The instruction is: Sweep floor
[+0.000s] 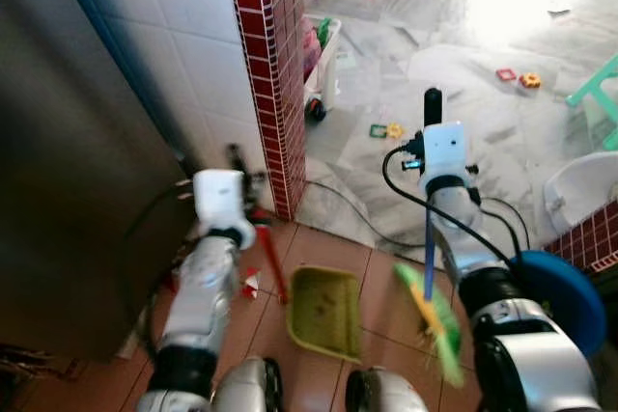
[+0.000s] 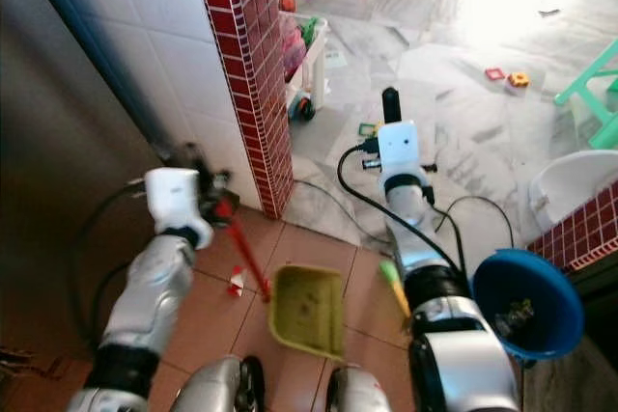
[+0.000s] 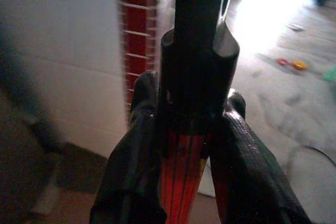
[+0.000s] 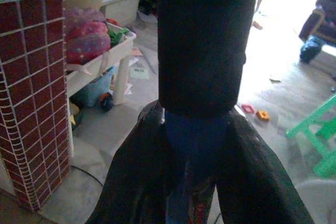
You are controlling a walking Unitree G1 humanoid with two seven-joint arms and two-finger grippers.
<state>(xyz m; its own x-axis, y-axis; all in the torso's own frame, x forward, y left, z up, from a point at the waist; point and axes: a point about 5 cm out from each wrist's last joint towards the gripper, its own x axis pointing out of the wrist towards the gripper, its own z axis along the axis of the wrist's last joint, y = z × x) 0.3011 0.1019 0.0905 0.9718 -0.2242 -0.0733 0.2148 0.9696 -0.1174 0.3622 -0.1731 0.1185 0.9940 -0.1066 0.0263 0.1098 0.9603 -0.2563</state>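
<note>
Near the robot's feet sits the dustpan (image 2: 309, 311), its red handle gripped by the left fingers (image 3: 134, 171); the right fingers (image 4: 136, 177) clamp the broom (image 1: 432, 311). A careless stroke could scatter the paper scrap (image 2: 237, 282).

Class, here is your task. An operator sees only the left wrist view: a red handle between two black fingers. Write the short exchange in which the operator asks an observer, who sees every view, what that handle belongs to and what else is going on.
Operator: What is this red handle attached to?
Observer: A green dustpan. It lies on the tiled floor just ahead of the robot's feet, and the left gripper has its jaws shut on the handle.
Operator: And the other arm?
Observer: The right gripper grips the blue handle of a green-bristled broom, to the right of the pan.
Operator: Anything to sweep?
Observer: A red-and-white scrap lies left of the pan.
</note>
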